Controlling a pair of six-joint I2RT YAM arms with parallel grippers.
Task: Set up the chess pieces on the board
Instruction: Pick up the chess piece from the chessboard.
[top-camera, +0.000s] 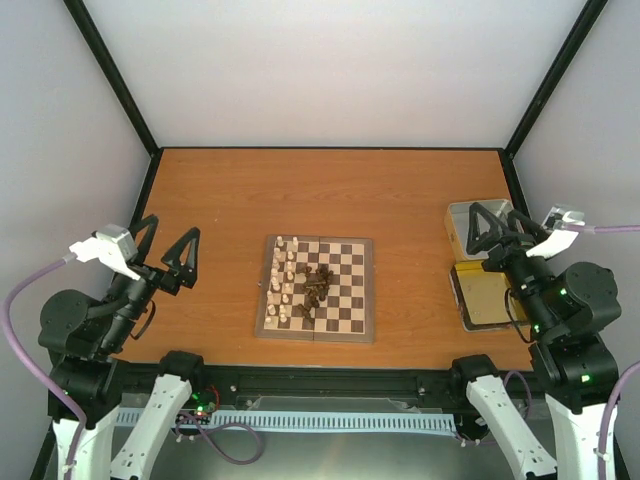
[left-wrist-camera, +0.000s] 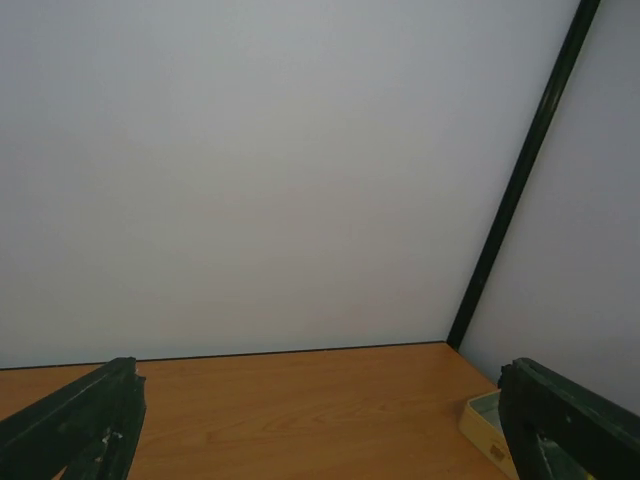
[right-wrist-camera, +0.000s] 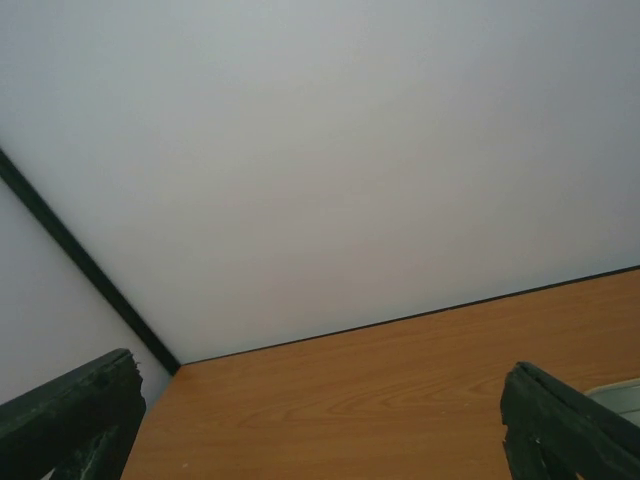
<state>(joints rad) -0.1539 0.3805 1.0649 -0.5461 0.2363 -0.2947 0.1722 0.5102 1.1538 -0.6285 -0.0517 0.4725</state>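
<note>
The board (top-camera: 352, 305) lies in the middle of the table, seen only in the top view. Several dark brown chess pieces (top-camera: 318, 282) sit in a jumbled cluster near its centre. Cream-white chessmen (top-camera: 284, 283) stand in two files along its left side. My left gripper (top-camera: 164, 243) hangs open above the table's left part, well left of the board. My right gripper (top-camera: 500, 225) is open over the metal trays at the right. Both wrist views show dark fingers (left-wrist-camera: 85, 420) (right-wrist-camera: 560, 425) spread wide, with table and wall between them and a bit of a tray by the right finger.
Two metal trays stand at the right edge: a grey one (top-camera: 462, 222) behind and a yellowish one (top-camera: 485, 296) in front. A corner of a tray (left-wrist-camera: 482, 422) shows in the left wrist view. Black frame posts (top-camera: 113, 75) rise at the table's back corners.
</note>
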